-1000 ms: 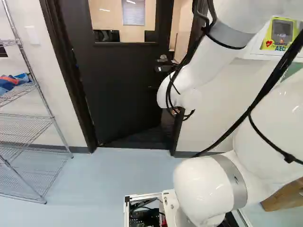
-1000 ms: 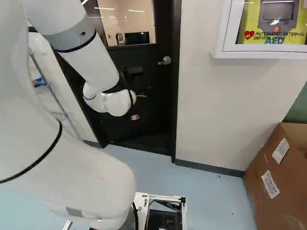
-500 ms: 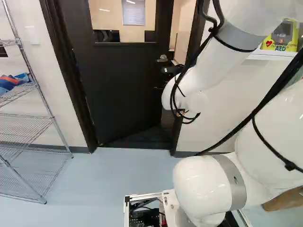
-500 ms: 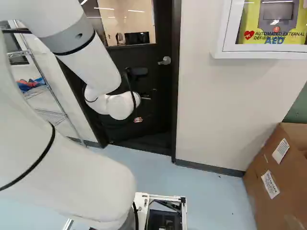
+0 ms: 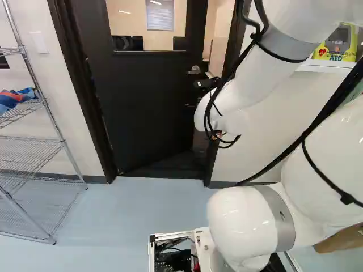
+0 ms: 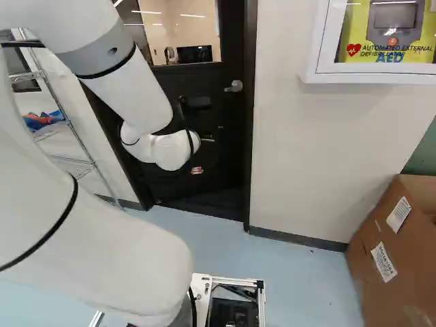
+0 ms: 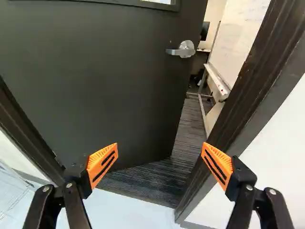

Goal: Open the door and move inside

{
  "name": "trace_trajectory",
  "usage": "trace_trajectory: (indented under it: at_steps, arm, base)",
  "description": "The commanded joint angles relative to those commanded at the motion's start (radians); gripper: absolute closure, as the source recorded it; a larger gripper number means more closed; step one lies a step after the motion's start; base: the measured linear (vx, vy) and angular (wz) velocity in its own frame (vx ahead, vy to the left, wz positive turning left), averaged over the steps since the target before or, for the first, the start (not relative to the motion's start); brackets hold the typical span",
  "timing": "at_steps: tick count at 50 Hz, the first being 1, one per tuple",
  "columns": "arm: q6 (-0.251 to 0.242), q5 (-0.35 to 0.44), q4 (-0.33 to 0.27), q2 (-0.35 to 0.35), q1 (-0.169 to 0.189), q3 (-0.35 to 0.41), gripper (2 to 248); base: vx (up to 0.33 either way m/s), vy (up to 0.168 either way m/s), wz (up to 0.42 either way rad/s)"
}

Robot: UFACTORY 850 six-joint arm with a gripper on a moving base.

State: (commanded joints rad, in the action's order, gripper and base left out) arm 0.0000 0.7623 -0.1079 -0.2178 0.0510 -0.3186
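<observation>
pincer (image 7: 160, 150): spread, empty | door (image 7: 105, 86): ajar ahead of pincer | step: opening, seemingly part done | next: push door wider, then drive through

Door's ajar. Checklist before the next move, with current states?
1. Door unlatched: ok. Its handle side stands away from the frame, swung into the room beyond.
2. Door wide open: not ok. Only partly open; the panel fills most of the doorway.
3. End effector free of the handle: ok. It's open, nothing between the pads, handle ahead of it.
4. Arm clear of the frame: cannot tell. They overlap in the left base view, but contact isn't readable.
5. Gap fits the base: cannot tell. Looks tight; I'd widen it first.
</observation>
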Motion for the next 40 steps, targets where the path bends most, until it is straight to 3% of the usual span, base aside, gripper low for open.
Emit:
trace_trajectory:
  at_steps: [40]
  arm:
    - [0.000,0.000,0.000,0.000,0.000,0.000,3]
  base:
    - [0.014,0.004,-0.004]
